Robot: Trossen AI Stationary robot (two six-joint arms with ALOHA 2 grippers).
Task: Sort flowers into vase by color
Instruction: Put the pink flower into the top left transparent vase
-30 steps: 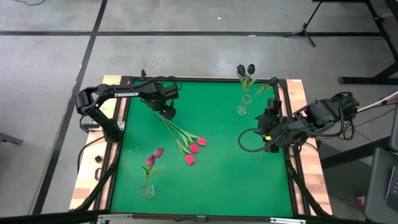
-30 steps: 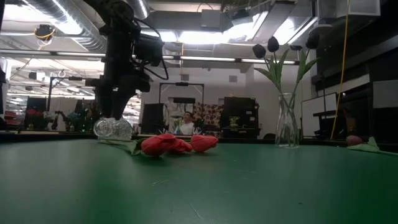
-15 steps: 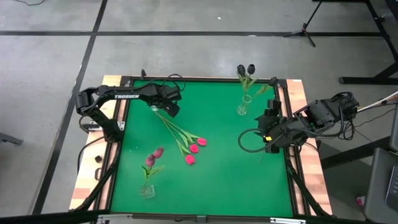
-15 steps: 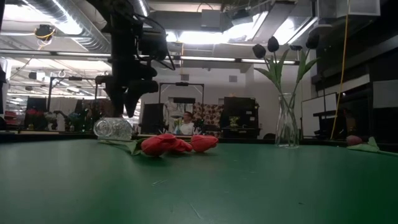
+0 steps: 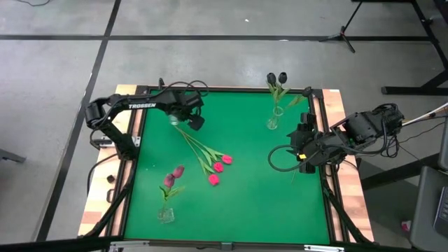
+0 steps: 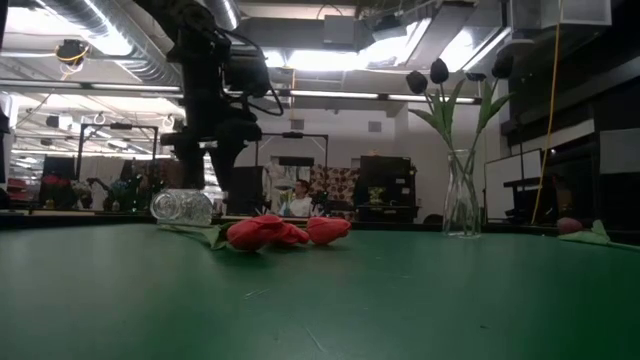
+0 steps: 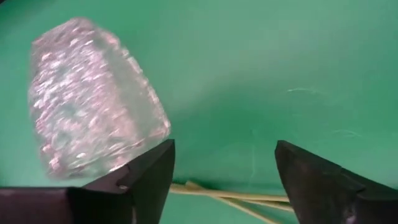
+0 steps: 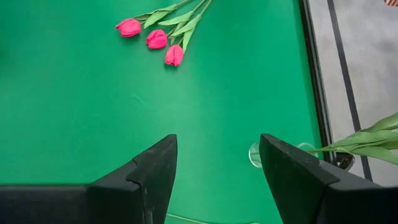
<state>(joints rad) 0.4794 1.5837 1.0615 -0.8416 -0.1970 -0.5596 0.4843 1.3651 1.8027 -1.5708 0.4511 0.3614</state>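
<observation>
Three pink-red flowers point(image 5: 218, 167) lie flat on the green table, stems running up-left toward my left gripper point(image 5: 195, 122). That gripper hangs open just above the stem ends point(image 7: 230, 198), fingers pointing down on either side of them. Beside it an empty glass vase point(image 5: 173, 120) lies on its side point(image 7: 93, 106). The flower heads point(image 6: 270, 232) show in front of the vase point(image 6: 182, 207) in the low view. My right gripper point(image 5: 302, 148) waits open, high over the table's right edge point(image 8: 217, 162).
A glass vase point(image 5: 274, 120) with near-black flowers point(image 6: 438, 72) stands at the far right. Another vase point(image 5: 166, 213) with maroon-pink flowers point(image 5: 173, 175) stands at the near left. A black frame point(image 5: 334, 105) borders the green mat; open mat lies in the middle and near right.
My left gripper has tipped, its fingers swinging a little toward the table's right, away from the lying vase, and it has opened wider. The vase and the pink-red flowers have stayed where they were.
</observation>
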